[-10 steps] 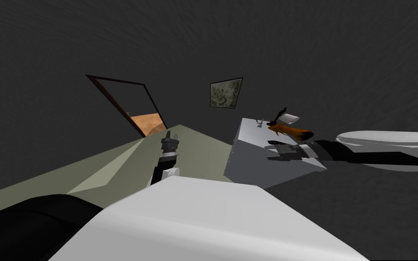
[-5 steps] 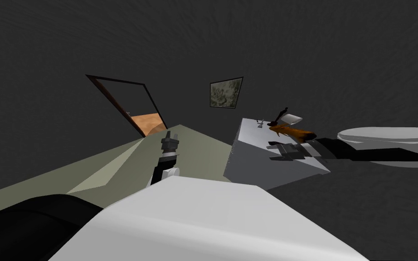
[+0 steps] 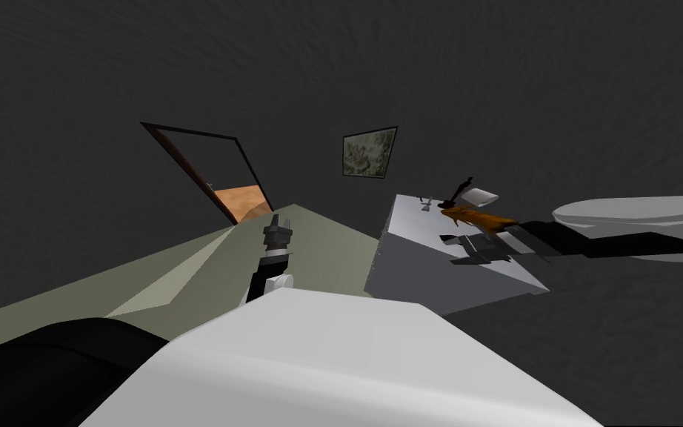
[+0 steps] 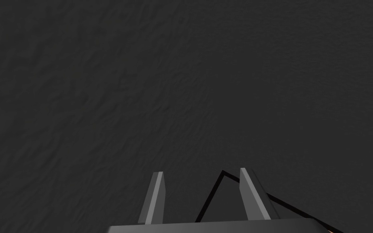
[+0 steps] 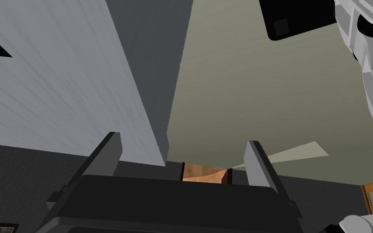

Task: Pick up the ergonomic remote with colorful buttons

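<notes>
A white table (image 3: 414, 259) stands to my right, and small things lie at its far end. They are a long orange-brown object (image 3: 477, 216), a thin black piece (image 3: 460, 189), a white item (image 3: 479, 196) and a tiny grey one (image 3: 425, 202). I cannot tell which of them is the remote. My right gripper (image 3: 462, 248) hovers over the tabletop just short of them. In the right wrist view its fingers (image 5: 115, 149) stand wide apart, and the right gripper (image 5: 183, 139) is open over the table's edge (image 5: 149, 105). My left gripper (image 3: 277, 220) hangs over the floor, and the left gripper (image 4: 200, 172) is open.
An olive floor (image 3: 207, 259) stretches left of the table toward an open doorway (image 3: 240, 200) in the dark wall. A framed picture (image 3: 368, 153) hangs beyond the table. A dark rounded shape (image 3: 36, 363) sits at my near left.
My right forearm has lifted and its gripper has shifted slightly right over the tabletop, uncovering more of the table's near corner. The left arm has stayed put.
</notes>
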{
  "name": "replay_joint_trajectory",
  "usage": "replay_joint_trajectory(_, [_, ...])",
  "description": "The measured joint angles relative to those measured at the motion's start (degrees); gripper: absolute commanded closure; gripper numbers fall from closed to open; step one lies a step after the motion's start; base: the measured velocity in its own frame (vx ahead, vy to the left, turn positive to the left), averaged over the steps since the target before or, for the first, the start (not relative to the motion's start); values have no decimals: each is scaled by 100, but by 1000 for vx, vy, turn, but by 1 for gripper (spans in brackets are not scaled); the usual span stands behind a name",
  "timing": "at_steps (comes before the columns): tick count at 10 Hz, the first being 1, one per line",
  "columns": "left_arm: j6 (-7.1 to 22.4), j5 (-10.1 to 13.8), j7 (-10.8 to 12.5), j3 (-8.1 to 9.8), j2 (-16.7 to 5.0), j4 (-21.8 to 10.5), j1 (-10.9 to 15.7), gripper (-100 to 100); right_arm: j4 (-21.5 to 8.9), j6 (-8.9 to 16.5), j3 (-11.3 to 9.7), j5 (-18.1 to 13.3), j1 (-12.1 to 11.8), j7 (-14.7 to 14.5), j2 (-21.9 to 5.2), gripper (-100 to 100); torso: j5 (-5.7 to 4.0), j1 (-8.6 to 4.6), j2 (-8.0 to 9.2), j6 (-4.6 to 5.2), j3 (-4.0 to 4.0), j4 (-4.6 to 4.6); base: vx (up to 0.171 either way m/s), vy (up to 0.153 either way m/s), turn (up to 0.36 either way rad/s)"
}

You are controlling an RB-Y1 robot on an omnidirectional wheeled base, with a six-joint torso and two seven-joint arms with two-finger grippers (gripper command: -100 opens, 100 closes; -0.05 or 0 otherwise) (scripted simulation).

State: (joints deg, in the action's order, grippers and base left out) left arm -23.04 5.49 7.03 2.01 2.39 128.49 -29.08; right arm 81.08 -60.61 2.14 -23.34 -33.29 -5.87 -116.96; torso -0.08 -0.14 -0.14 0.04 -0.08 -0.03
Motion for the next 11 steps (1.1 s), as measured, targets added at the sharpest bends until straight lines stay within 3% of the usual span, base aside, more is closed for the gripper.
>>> replay_joint_trajectory(1, [0, 0, 0, 0, 0, 0, 0, 0, -144, 16, 192, 53, -346, -63, -231, -100, 2, -2, -7, -1, -3, -1, 55, -40, 16])
replay_joint_trajectory(4, [0, 0, 0, 0, 0, 0, 0, 0, -205, 17, -129, -279, -2, 49, -346, -100, 1, -4, -5, 0, -2, 0, 59, -48, 10])
replay_joint_trajectory(7, [0, 0, 0, 1, -1, 0, -1, 0, -622, 47, -108, -607, -382, 93, -869, -100, -10, -41, -32, 0, -18, -8, 107, -115, 15])
replay_joint_trajectory(11, [0, 0, 0, 1, -1, 0, -1, 0, -760, 155, -361, -1016, -472, 141, -1080, -100, -5, -20, -23, 0, -14, -6, 88, -66, 3])
